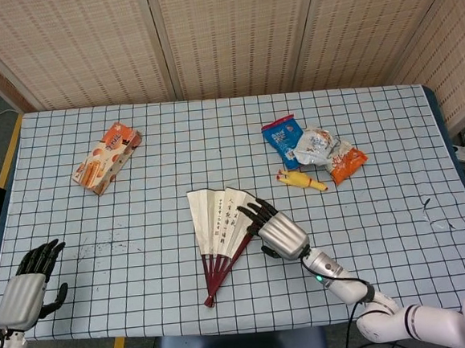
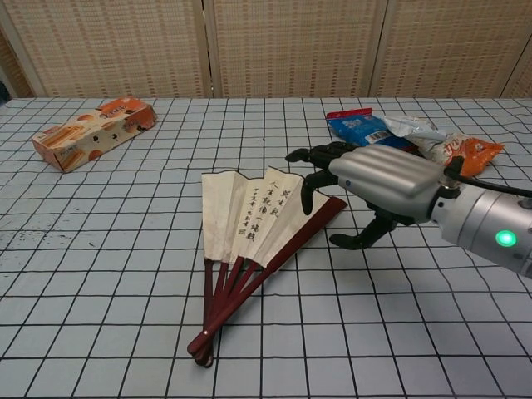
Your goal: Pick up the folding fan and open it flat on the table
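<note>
The folding fan (image 1: 222, 231) (image 2: 249, 229) lies partly spread on the checked cloth near the table's middle, cream leaves with black writing and dark red ribs that meet toward the front edge. My right hand (image 1: 274, 229) (image 2: 374, 181) hovers at the fan's right edge with its fingers spread and its fingertips over the outer rib. It holds nothing. My left hand (image 1: 28, 285) stays open at the front left corner, far from the fan, and only the head view shows it.
An orange snack box (image 1: 106, 157) (image 2: 93, 131) lies at the back left. Back right holds a blue packet (image 1: 282, 140) (image 2: 366, 133), a white and orange bag (image 1: 336, 156) (image 2: 453, 148) and a yellow rubber chicken (image 1: 301, 181).
</note>
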Controlling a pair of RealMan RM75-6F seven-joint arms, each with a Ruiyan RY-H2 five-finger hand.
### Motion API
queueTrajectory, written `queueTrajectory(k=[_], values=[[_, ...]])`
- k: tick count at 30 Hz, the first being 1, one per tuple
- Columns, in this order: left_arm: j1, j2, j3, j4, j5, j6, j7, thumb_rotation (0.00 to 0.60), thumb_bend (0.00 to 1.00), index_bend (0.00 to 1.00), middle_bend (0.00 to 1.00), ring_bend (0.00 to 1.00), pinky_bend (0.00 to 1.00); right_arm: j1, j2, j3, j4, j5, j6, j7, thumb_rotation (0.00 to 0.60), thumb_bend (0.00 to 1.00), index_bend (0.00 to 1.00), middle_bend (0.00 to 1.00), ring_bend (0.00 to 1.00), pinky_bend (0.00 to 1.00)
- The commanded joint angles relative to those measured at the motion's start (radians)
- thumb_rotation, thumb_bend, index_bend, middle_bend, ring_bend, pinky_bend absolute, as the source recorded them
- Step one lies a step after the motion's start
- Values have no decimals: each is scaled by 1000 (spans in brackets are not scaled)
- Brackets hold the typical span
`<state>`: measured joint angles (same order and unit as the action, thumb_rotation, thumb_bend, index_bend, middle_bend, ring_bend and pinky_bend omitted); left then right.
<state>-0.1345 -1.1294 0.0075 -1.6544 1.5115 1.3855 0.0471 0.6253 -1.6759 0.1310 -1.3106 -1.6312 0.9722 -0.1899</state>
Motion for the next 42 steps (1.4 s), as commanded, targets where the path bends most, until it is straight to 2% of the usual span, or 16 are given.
queueTrajectory(k=[1,6,16,26,35,38,40,42], values=[[0,2,1,-2,0,0,-3,600,453,0,0,0,90,33,-71,-4,89,7,-9,27,600,214,414,0,0,0],[-2,21,13,-27,7,-14,-27,600,452,0,0,0,92,47,-151,-16,207,13,13,52,600,192,416,0,0,0],[-3,34,12,-29,16,-9,-61,600,454,0,0,0,96,60,-304,-49,454,-36,136,70,600,189,448,0,0,0],[-1,38,8,-26,-1,-11,-56,600,454,0,0,0,99,74,-423,-46,598,-14,167,110,600,189,491,0,0,0],[-2,38,6,-29,-20,-22,-32,600,455,0,0,0,99,94,-504,-43,708,-7,198,140,600,192,604,57,0,0],[-3,38,6,-30,-24,-25,-27,600,455,0,0,0,99,99,-509,-46,722,-12,220,155,600,259,667,98,0,0],[-4,38,6,-31,-24,-28,-28,600,455,0,0,0,99,101,-504,-52,727,-24,247,158,600,380,721,129,0,0],[-5,38,7,-30,-20,-28,-30,600,457,0,0,0,99,103,-489,-58,715,-34,274,161,600,457,744,140,0,0]])
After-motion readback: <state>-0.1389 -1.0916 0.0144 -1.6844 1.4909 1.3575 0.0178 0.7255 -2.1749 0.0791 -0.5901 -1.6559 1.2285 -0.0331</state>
